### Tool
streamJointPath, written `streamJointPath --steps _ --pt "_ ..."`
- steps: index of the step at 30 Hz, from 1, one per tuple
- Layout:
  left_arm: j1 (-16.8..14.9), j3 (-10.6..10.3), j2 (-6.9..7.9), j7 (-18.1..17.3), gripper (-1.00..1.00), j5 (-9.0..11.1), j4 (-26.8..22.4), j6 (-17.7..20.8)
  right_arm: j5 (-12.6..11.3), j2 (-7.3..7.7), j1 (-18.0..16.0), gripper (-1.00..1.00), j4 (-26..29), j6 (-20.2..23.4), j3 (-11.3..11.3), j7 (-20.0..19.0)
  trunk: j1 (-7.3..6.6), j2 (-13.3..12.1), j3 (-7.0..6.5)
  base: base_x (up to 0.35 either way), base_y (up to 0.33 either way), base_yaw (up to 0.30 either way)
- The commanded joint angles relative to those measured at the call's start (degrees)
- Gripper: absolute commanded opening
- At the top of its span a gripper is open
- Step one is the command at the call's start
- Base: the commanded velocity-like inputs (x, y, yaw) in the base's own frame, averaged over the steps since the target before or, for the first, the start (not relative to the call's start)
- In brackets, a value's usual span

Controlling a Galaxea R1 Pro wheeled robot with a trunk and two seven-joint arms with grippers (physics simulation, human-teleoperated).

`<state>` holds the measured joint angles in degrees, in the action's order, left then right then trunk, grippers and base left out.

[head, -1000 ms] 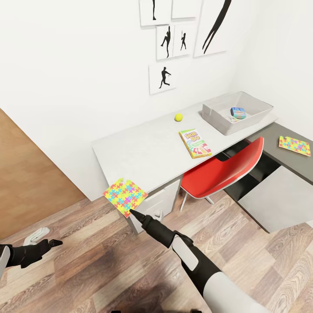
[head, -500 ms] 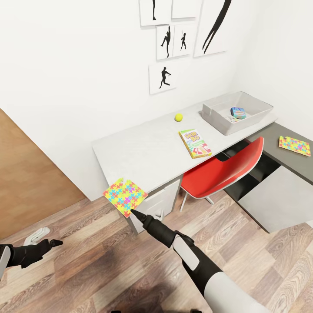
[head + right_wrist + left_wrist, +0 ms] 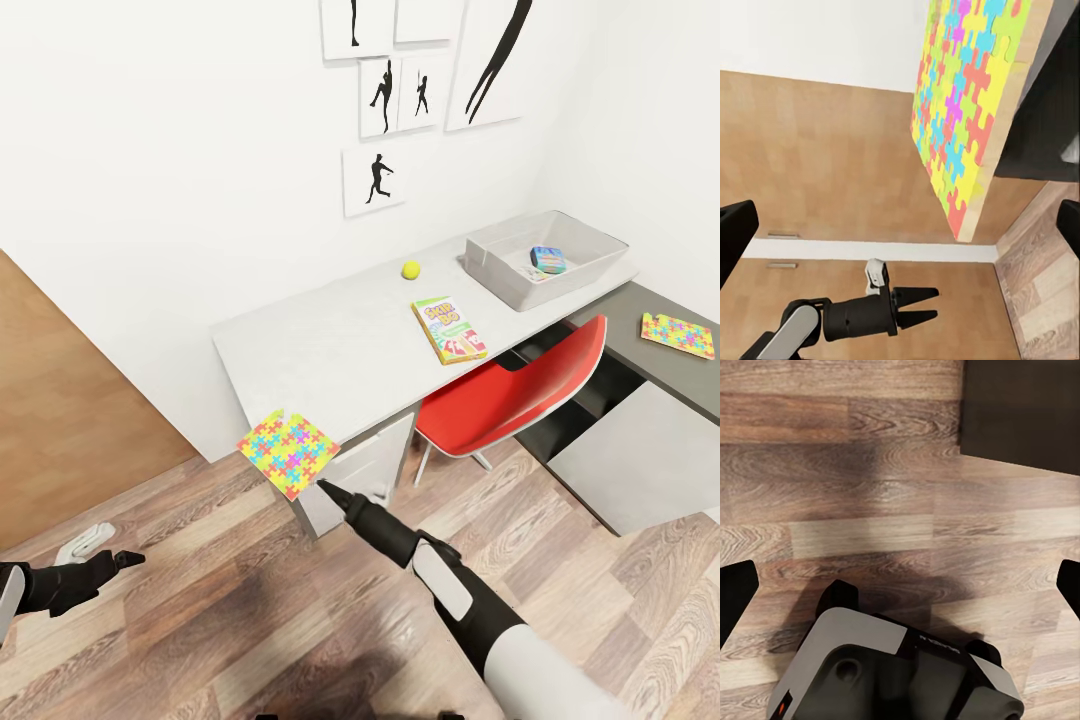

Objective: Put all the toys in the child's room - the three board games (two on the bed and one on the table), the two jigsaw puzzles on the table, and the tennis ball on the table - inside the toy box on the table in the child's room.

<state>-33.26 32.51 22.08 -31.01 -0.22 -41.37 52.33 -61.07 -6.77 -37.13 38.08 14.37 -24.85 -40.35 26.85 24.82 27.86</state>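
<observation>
From the head camera we look down on the table, a long pale grey desk that turns into a lower dark-grey section at the right. One jigsaw puzzle lies on the table's near left corner, overhanging the edge. Our right gripper points up at it from just below, its tip close to the puzzle's near corner and apparently apart from it. In the right wrist view the fingers sit wide apart at the picture's edges, released and holding nothing, with the puzzle's bright pieces ahead.

Our left gripper hangs low at the far left over the wooden floor, well apart from the table. Its fingers are spread wide and empty.

Further along the table, the tennis ball rests near the wall. The Skip-Bo board game lies flat nearer us. The toy box stands at the right end with the small blue board game inside it. The second jigsaw puzzle lies on the dark lower section. A red chair is tucked under the desk.
</observation>
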Motion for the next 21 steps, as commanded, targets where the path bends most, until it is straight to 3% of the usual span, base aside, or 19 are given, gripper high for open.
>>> streamJointPath --steps 1,7,21 --pt "-0.05 0.18 -0.02 -0.2 1.0 -0.04 -0.03 0.4 -0.61 0.57 -0.04 1.0 -0.02 -0.26 -0.05 -0.5 0.03 0.09 0.08 0.0 0.0 0.0" --pt "-0.05 0.18 -0.14 -0.19 1.0 -0.04 -0.02 0.4 -0.56 1.46 -0.04 1.0 -0.12 -1.54 -0.03 -2.65 0.03 0.09 0.08 0.0 0.0 0.0" --pt "-0.04 0.18 -0.4 -0.19 1.0 -0.04 -0.02 0.32 -0.46 1.66 -0.04 1.0 -2.05 -2.5 -0.01 -3.4 0.03 0.09 0.08 0.0 0.0 0.0"
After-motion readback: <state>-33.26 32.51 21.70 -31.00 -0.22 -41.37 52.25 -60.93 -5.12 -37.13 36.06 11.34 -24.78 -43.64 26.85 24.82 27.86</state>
